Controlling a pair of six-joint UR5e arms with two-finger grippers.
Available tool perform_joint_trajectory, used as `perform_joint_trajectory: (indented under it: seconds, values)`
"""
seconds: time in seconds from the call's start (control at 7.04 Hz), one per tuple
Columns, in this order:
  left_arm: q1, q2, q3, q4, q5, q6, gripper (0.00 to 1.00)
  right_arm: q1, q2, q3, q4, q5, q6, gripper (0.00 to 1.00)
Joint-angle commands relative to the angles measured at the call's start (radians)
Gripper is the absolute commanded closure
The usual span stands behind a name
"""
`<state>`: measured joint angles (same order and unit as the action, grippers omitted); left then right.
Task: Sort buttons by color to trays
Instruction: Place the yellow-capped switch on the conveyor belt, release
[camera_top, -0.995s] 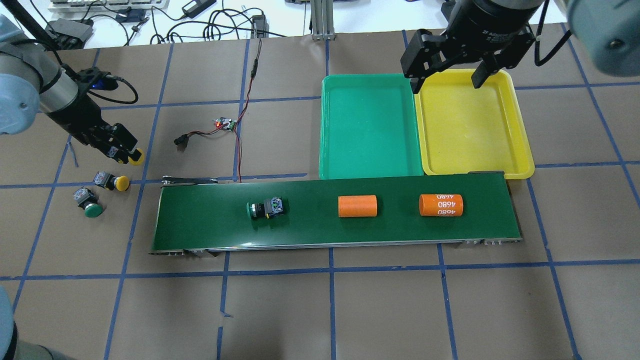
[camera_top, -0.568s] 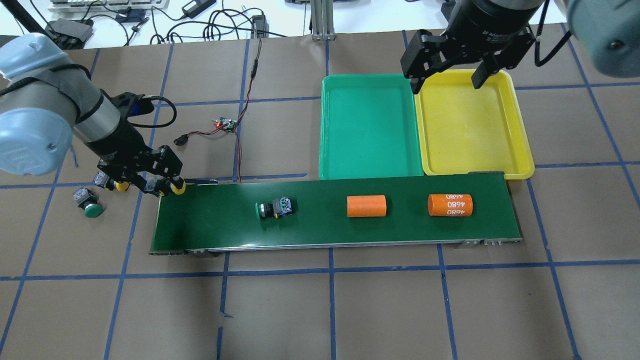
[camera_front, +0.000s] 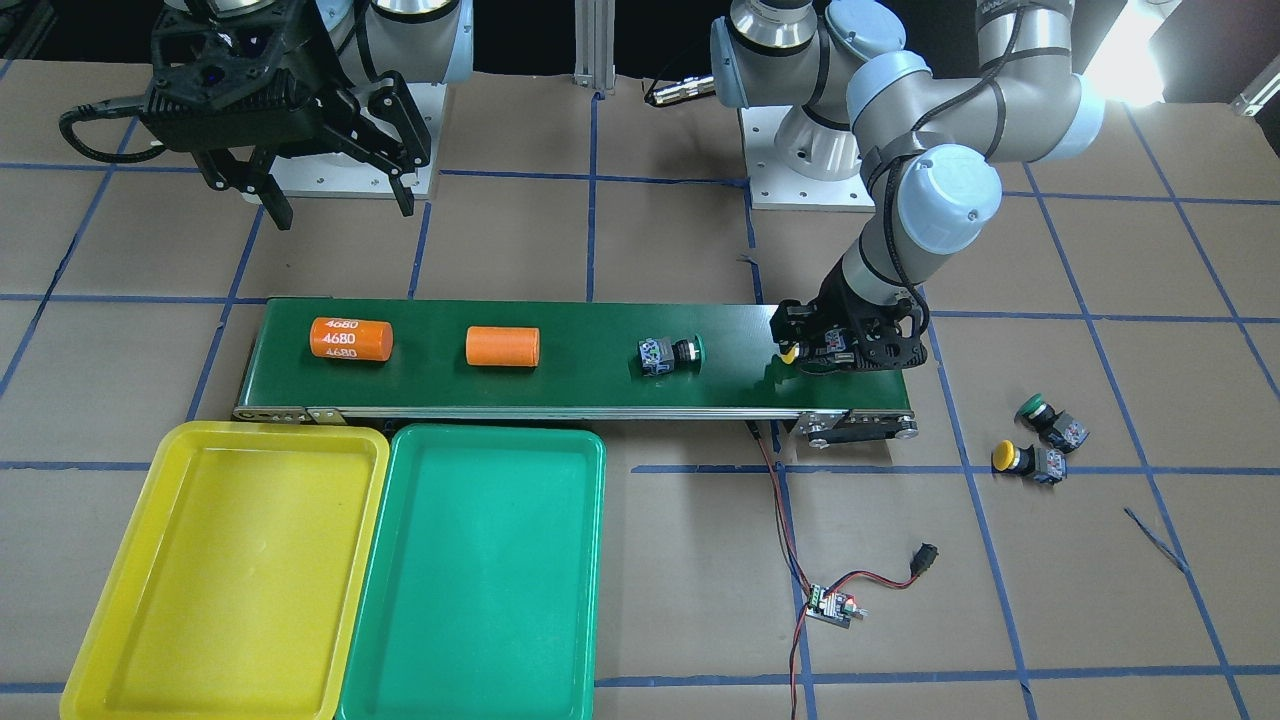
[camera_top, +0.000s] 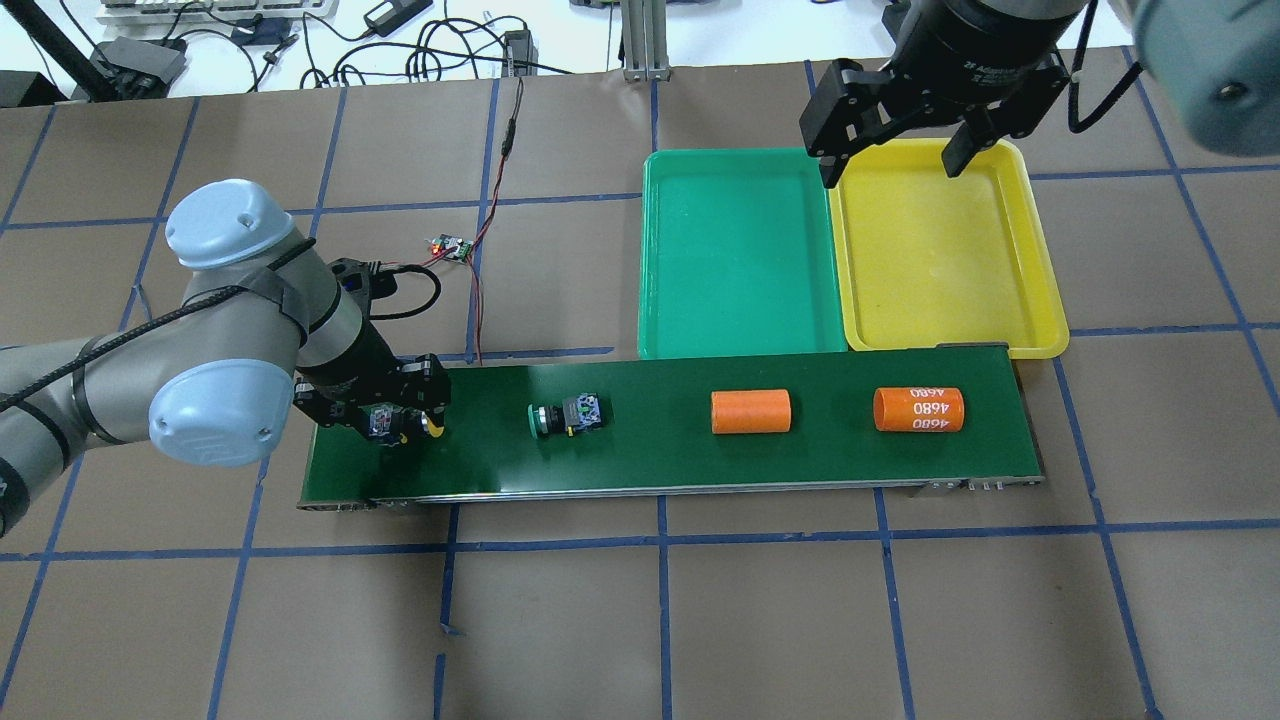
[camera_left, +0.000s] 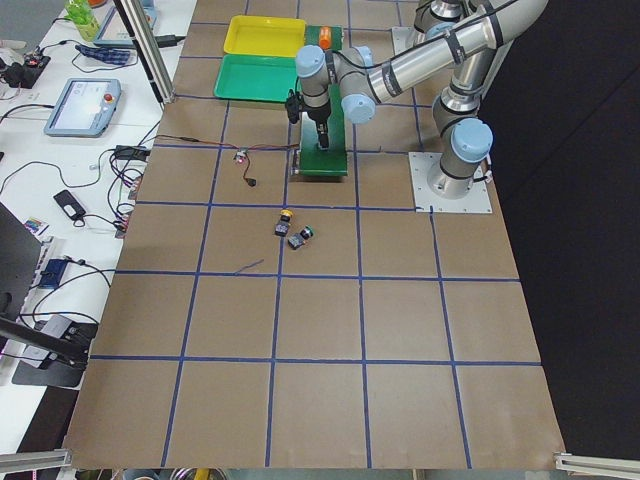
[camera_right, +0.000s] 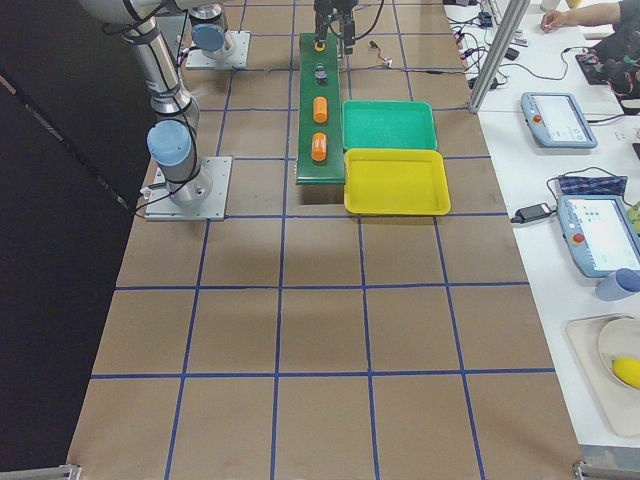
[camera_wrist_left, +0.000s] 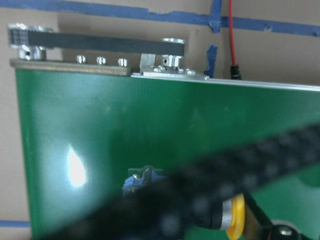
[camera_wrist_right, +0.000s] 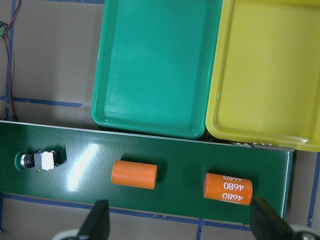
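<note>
The yellow button (camera_top: 434, 426) is clamped in our left gripper (camera_top: 400, 420), low over the belt (camera_top: 650, 460) at the end farthest from the yellow tray (camera_top: 950, 260). Released too high, it could roll on its round cap (a green button (camera_top: 565, 415) lies just ahead). Our right gripper (camera_top: 890, 165) hangs wide open above that tray's far edge.

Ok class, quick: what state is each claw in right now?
Left claw: shut on a yellow button.
Right claw: open, empty.
</note>
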<state>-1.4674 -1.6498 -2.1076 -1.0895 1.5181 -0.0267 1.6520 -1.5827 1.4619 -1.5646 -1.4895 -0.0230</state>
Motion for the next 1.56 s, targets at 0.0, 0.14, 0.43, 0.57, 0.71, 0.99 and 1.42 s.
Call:
perform_joint_trajectory:
  seconds: [0.0,0.14,0.43,0.57,0.71,0.99,1.42]
  values:
    - [0.001,0.011,-0.003,0.043,0.002,-0.021,0.00,0.000,0.001,0.000,0.000,0.002,0.000,0.00]
    - [0.010,0.021,0.039,0.025,0.004,-0.012,0.00,0.000,0.001,0.000,0.000,0.011,0.000,0.00]
    - [0.028,-0.028,0.212,-0.076,0.068,0.067,0.00,0.000,0.001,0.000,0.000,0.011,0.000,0.00]
    - [0.083,-0.080,0.297,-0.078,0.111,0.120,0.00,0.000,0.001,0.000,0.000,0.011,0.000,0.00]
    - [0.167,-0.134,0.340,-0.076,0.117,0.290,0.00,-0.001,0.003,0.002,0.002,0.011,-0.002,0.00]
    - [0.295,-0.233,0.395,-0.056,0.113,0.376,0.00,-0.014,0.007,0.003,0.002,0.009,-0.006,0.00]
    - [0.390,-0.356,0.399,0.022,0.102,0.598,0.00,-0.017,0.004,0.024,0.032,-0.014,-0.034,0.00]
